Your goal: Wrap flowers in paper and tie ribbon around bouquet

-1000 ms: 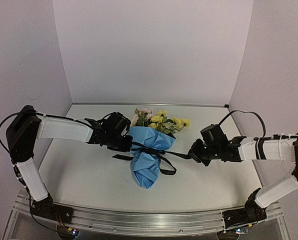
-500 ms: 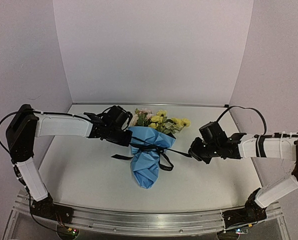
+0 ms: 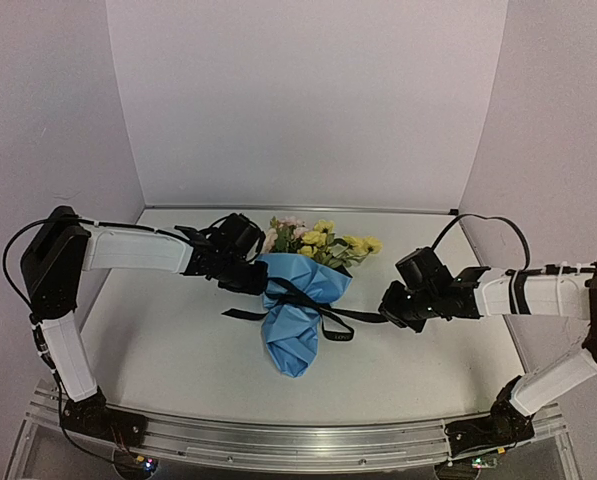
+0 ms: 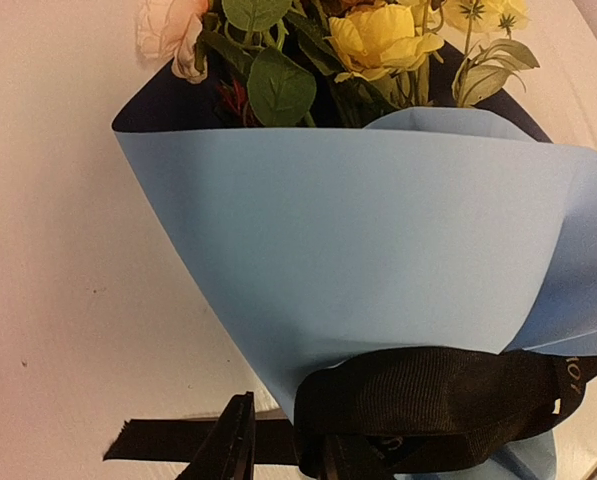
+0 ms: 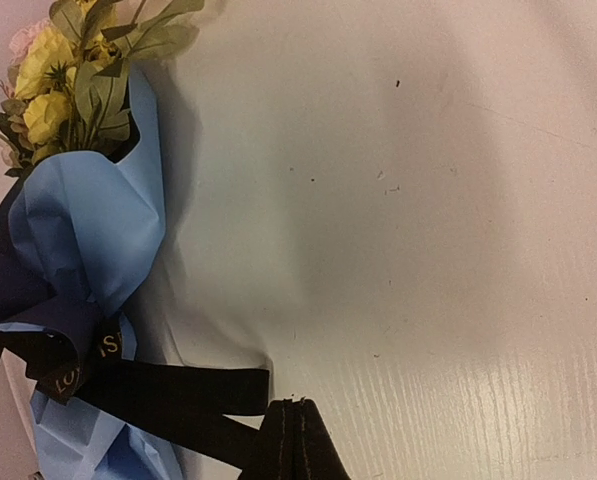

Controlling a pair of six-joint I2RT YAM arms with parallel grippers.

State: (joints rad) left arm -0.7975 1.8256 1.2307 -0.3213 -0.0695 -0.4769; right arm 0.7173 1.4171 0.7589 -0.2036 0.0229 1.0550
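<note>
Over on the right of the table (image 3: 428,362), the right gripper (image 3: 388,306) is clenched, its fingers (image 5: 281,450) pressed flat together. A tail of the ribbon (image 3: 323,312) runs straight into them, so it appears to be pinching that tail and holding it out sideways from the bouquet (image 3: 296,318). Opposite, the left gripper (image 3: 250,282) sits against the upper left edge of the paper (image 4: 358,260) cone. Its wrist view shows one finger (image 4: 230,445) beside the black band, but the other is hidden by the ribbon, so I cannot tell whether it is released or grasping anything. The bouquet lies mid-table between the two grippers, with the flowers (image 3: 320,240) pointing to the far side and the folded tip toward the arm bases. The ribbon already circles the cone's narrow waist and crosses at the front. A short free end lies flat on the table to the left, and a small loop trails at the lower right. Wrapping looks finished, and the step in hand is most likely cinching or closing off the tie. The next move probably calls for a steady, level pull on the held tail while the left side braces the cone. Otherwise the light bundle could slide toward the right gripper, or the thin paper could crumple under the band.
</note>
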